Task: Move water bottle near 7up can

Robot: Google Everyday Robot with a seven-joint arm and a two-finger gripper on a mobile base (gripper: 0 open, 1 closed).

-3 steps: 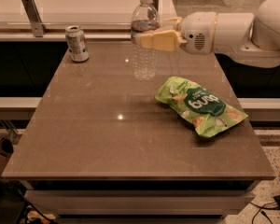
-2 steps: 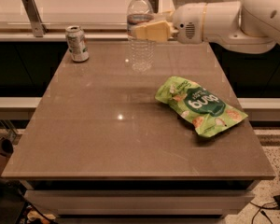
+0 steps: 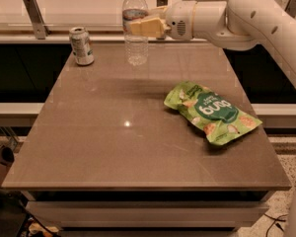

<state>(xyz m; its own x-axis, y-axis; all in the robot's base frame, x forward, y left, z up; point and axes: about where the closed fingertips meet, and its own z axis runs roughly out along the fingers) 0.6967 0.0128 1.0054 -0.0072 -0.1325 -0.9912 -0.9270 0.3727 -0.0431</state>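
The water bottle (image 3: 136, 33) is clear and ribbed with a white cap, upright near the table's far edge, left of centre. My gripper (image 3: 144, 26) comes in from the right on a white arm and is shut on the bottle's upper body with its pale yellow fingers (image 3: 147, 27). The bottle's base is at or above the table top; I cannot tell which. The 7up can (image 3: 82, 46) stands upright at the far left corner, about a hand's width left of the bottle.
A flat green snack bag (image 3: 210, 112) lies on the right half of the brown table (image 3: 113, 142). A white counter with a metal bracket (image 3: 34, 17) runs behind the table. My arm (image 3: 246, 19) spans the far right.
My gripper has carried the water bottle leftward and toward the far edge, closer to the 7up can. The can and snack bag have not moved.
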